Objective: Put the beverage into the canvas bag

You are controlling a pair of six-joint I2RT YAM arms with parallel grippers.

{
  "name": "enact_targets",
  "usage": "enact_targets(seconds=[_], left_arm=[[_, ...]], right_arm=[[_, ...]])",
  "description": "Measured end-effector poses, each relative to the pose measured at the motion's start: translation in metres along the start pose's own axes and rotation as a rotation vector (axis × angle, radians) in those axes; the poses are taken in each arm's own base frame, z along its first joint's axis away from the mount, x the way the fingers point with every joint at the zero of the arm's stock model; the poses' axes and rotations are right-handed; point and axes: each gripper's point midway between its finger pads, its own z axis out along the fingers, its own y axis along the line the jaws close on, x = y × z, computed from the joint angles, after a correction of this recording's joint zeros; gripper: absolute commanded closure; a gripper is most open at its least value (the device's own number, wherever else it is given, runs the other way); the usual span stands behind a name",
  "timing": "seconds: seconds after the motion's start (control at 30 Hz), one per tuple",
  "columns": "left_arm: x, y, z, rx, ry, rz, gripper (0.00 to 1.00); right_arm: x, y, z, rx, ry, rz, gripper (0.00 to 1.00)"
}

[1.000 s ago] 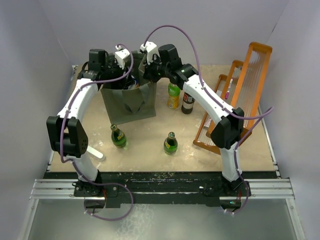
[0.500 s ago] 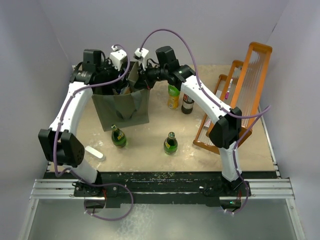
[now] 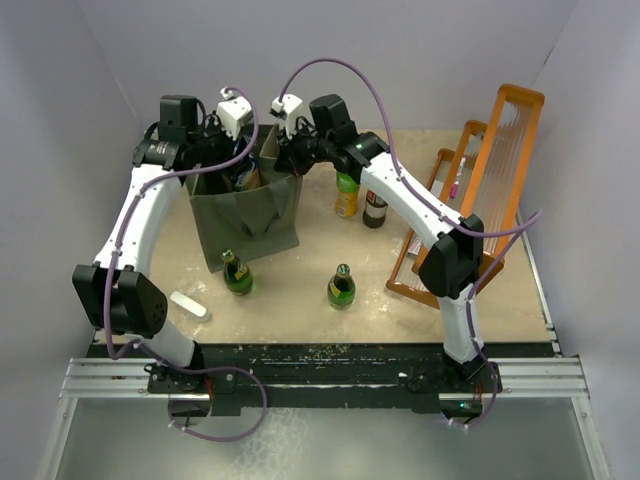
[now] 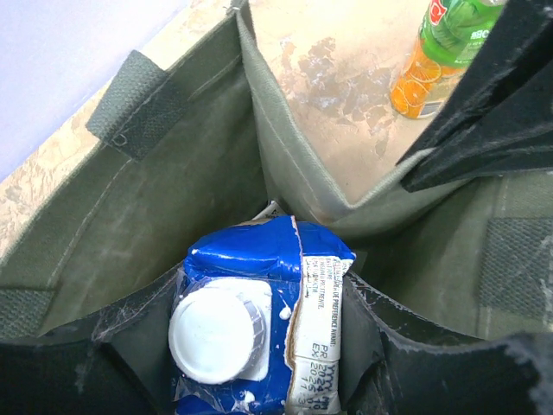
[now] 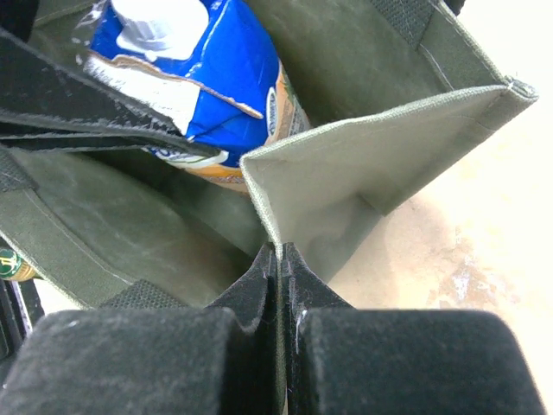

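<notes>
The dark olive canvas bag (image 3: 245, 210) stands open at the back left of the table. My left gripper (image 3: 232, 165) reaches into its mouth and is shut on a blue beverage carton (image 4: 259, 320) with a white cap, held inside the bag (image 4: 130, 233). My right gripper (image 3: 282, 160) is shut on the bag's right rim (image 5: 346, 173), and its fingertips (image 5: 281, 259) pinch the fabric edge. The carton (image 5: 207, 78) also shows in the right wrist view, with one left finger (image 5: 86, 104) alongside it.
Two green bottles (image 3: 237, 273) (image 3: 341, 288) stand in front of the bag. A green bottle with an orange label (image 3: 347, 193) and a dark bottle (image 3: 375, 208) stand to its right. An orange wooden rack (image 3: 480, 180) leans at the right. A white stick (image 3: 188, 305) lies front left.
Both arms and the bag have shifted left. The bag's mouth has been pulled wider, with the carton still inside it.
</notes>
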Motion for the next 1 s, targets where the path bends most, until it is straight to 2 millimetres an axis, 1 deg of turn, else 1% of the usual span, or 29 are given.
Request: enact_targets(seconds=[0.2,0.47,0.57,0.67,0.7,0.73,0.83,1.0], left_arm=[[0.002,0.014,0.018,-0.004,-0.020,-0.004,1.00],[0.009,0.025,0.040,-0.042,-0.036,-0.106,1.00],[0.019,0.026,0.050,-0.052,-0.047,-0.131,1.00],[0.038,0.023,0.062,-0.051,-0.039,-0.150,1.00],[0.041,0.023,0.065,-0.050,-0.044,-0.150,1.00],[0.038,0.024,0.064,-0.058,-0.063,-0.148,1.00],[0.038,0.023,0.063,-0.067,-0.082,-0.149,1.00],[0.038,0.024,0.064,-0.080,-0.104,-0.190,1.00]], right_arm=[[0.003,-0.001,0.000,0.004,0.005,-0.006,1.00],[0.000,0.001,0.001,-0.012,-0.009,-0.015,1.00],[-0.002,0.000,0.000,-0.003,-0.011,-0.015,1.00],[-0.002,-0.006,-0.001,0.035,-0.011,-0.015,1.00],[-0.002,-0.010,-0.002,0.055,-0.009,-0.014,0.99],[-0.002,-0.013,-0.002,0.074,-0.007,-0.012,0.97],[-0.001,-0.018,-0.002,0.107,-0.004,-0.010,0.94],[0.001,-0.019,-0.004,0.116,-0.002,-0.002,0.94]])
